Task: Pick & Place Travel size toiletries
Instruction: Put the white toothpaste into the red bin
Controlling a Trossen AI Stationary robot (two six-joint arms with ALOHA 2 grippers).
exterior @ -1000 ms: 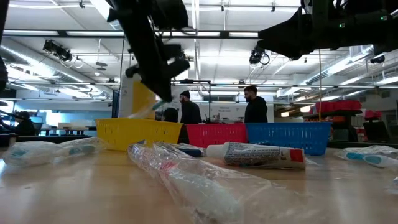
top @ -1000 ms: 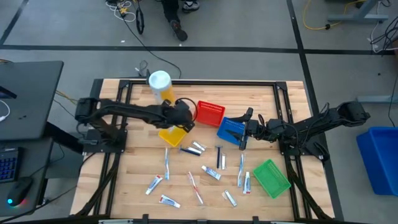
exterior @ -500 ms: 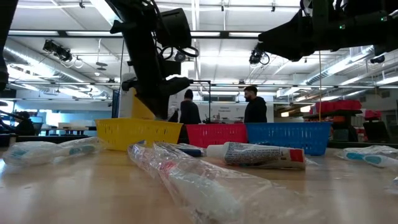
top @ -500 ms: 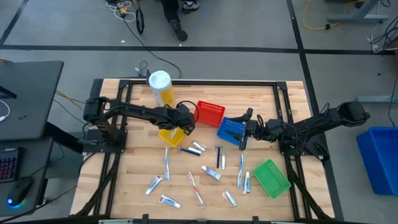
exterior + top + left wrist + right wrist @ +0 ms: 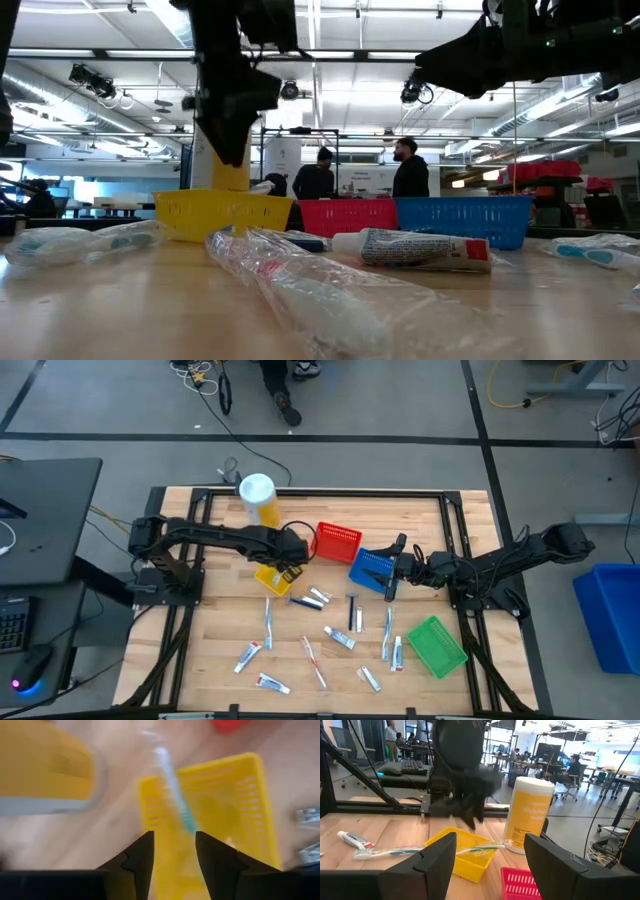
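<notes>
nearest the front edge of the table (image 5: 200,660) lay the loose travel size toiletries (image 5: 330,635): small white tubes with red or blue ends, slim toothbrushes in clear wrap and a thin dark razor-like piece, scattered on the wood. in the low view a crumpled clear wrapper (image 5: 300,280) and a white tube (image 5: 420,248) filled the foreground. a green basket (image 5: 437,645) sat at the right of this scatter.

behind them stood a row of baskets. the yellow basket (image 5: 275,578) was at the left, the red basket (image 5: 338,542) behind and to its right, the blue basket (image 5: 373,569) further right. a wrapped toothbrush (image 5: 477,848) lay across the rim of the yellow basket, one end sticking out over the table toward the canister; the left wrist view showed it slanting over the basket's edge.

the left gripper (image 5: 288,556) was above the yellow basket, its fingers (image 5: 142,857) parted with nothing between them and the toothbrush lying clear beyond the tips. the right gripper (image 5: 393,572) was at the right side of the blue basket, its fingers (image 5: 437,855) spread wide and empty.

farther back, the white-and-yellow canister (image 5: 259,498) stood upright near the rear edge of the table. beyond the table, the low view showed two people (image 5: 365,175) standing in the room.
</notes>
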